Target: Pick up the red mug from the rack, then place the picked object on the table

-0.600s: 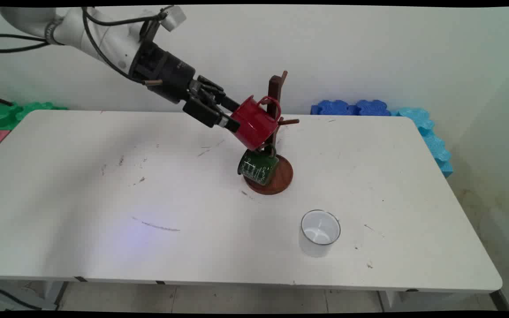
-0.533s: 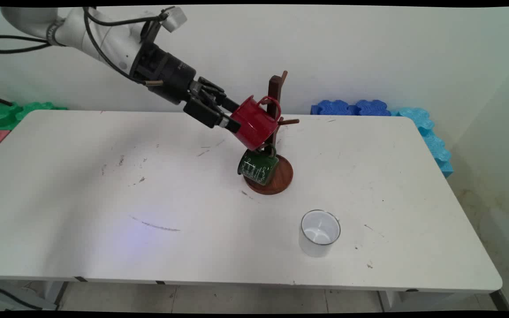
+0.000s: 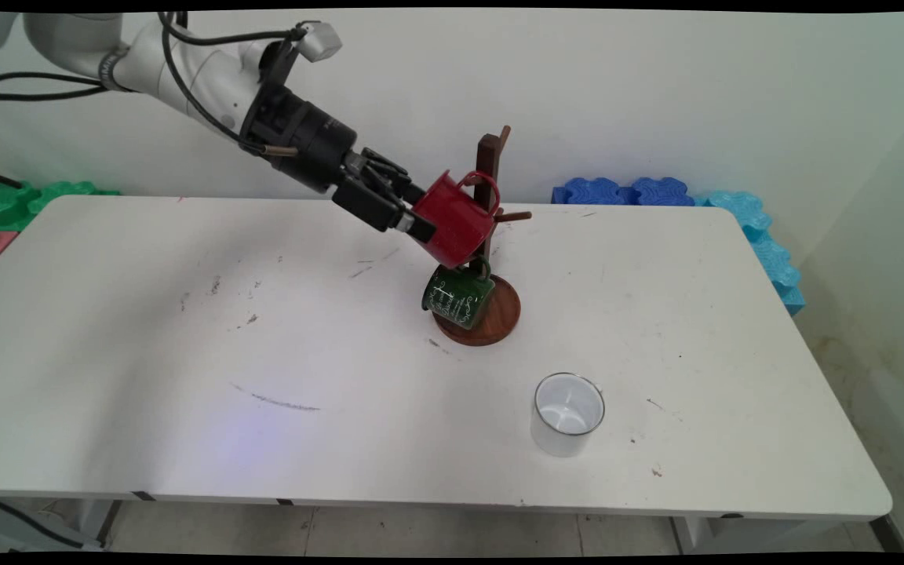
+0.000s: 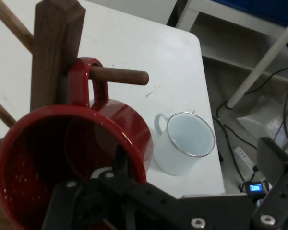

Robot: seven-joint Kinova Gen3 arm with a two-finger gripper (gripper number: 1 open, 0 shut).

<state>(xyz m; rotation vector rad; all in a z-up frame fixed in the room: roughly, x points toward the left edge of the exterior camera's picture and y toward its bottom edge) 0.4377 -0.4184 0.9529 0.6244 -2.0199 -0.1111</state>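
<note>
Red mug [image 3: 453,220] hangs tilted at the wooden mug tree [image 3: 490,235], its handle looped over one of the tree's horizontal pegs [image 4: 119,75], as the hand view shows. The gripper [image 3: 413,222] reaches in from the tree's left and is open at the mug's rim, one finger [image 4: 120,163] inside the bowl. Progress, as a judgement: the handle appears threaded onto the peg, but the open gripper is not yet clear of the mug. A green mug [image 3: 458,297] hangs lower on the same tree, just below the red one and over the tree's round base [image 3: 503,314]. A white mug [image 3: 567,413] stands upright on the table [image 3: 146,353], in front of the tree and clear of it. Contents: the white mug appears empty; the red mug's interior shows only the finger; the green mug's interior cannot be seen.
</note>
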